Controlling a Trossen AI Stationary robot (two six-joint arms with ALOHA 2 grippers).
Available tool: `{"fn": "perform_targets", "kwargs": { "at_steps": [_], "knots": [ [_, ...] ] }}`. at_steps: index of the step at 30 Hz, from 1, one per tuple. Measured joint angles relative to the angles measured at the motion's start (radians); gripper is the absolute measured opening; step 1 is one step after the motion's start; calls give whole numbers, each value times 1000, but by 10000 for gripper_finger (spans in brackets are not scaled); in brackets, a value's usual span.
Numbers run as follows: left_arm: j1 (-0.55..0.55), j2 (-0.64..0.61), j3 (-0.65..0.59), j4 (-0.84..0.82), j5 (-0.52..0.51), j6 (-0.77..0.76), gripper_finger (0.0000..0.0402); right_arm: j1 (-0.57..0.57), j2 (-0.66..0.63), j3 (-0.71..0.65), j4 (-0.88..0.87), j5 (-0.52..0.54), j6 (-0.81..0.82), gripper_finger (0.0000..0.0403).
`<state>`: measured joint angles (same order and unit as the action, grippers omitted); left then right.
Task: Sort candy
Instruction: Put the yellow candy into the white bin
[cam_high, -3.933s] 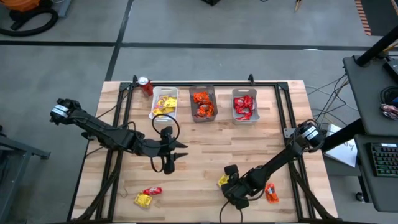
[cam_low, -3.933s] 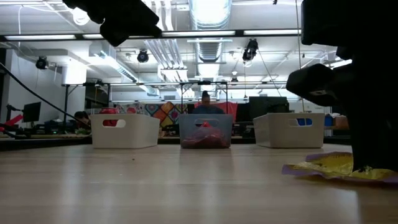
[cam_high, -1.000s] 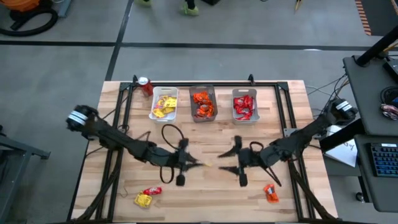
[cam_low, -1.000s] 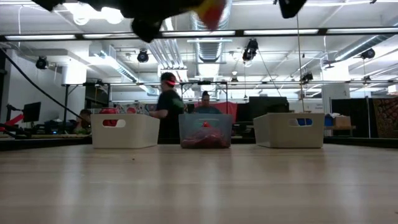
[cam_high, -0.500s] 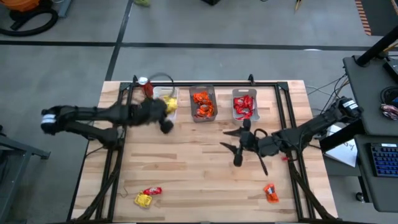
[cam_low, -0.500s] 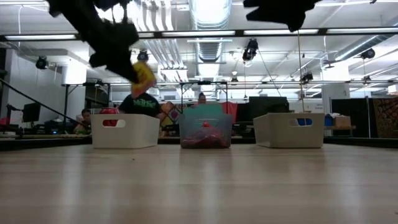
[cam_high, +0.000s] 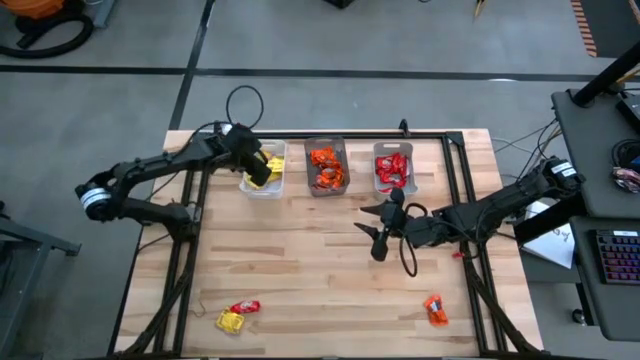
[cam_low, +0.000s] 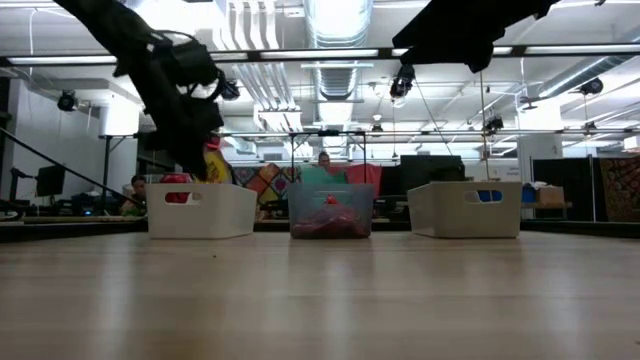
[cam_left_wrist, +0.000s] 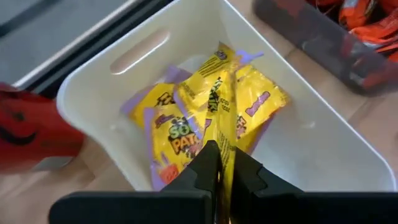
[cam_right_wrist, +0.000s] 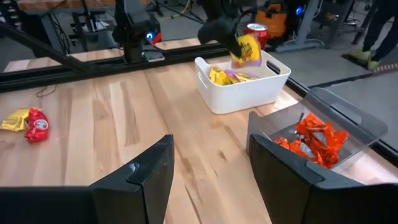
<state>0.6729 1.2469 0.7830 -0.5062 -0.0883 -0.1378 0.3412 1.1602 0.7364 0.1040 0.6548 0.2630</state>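
**Yellow packet held over the white bin**

Nearest the front edge of the table (cam_high: 330, 290), toward the left corner, a yellow packet (cam_high: 229, 321) and a red packet (cam_high: 246, 307) lie touching each other. Toward the front right corner lies a lone orange packet (cam_high: 434, 309), well apart from that pair.

Farther back, about mid-table on the right side, the right gripper (cam_high: 375, 232) hangs above the bare wood with its fingers spread wide and nothing between them. In its wrist view the two dark fingers (cam_right_wrist: 140, 177) stand well apart, framing the open tabletop.

Along the far edge stand three bins in a row. The left one is a white bin (cam_high: 247, 185) with yellow packets inside. The middle one is a clear bin (cam_high: 344, 170) of orange packets, and the right one is a second white bin (cam_high: 414, 189) of red packets. A red can (cam_high: 232, 135) stands just beside the left bin, near the far left corner.

The left gripper (cam_high: 258, 167) is over the left bin, its fingers pressed together on a yellow candy (cam_left_wrist: 225, 134) that hangs above the pile (cam_left_wrist: 180, 127) of yellow packets in that bin. In the low view the held packet shows just above the bin's rim.

Beyond the table, people show faintly in the room behind the bins.
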Motion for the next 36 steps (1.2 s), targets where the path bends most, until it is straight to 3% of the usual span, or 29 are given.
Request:
{"fn": "perform_targets", "kwargs": {
  "at_steps": [10, 24, 29, 36],
  "knots": [
    [30, 93, 2, 53, -7, 28, 13, -2, -3, 13, -44, -36, 128, 199],
    [30, 34, 2, 65, -16, 51, 115, -2, -5, 27, -75, -56, 146, 199],
    [30, 11, 8, 63, -110, 52, 118, -2, -5, 27, -84, -55, 140, 199],
    [29, 9, 27, 59, -114, 57, 119, -2, -5, 27, -101, -55, 139, 199]
  ]
}}
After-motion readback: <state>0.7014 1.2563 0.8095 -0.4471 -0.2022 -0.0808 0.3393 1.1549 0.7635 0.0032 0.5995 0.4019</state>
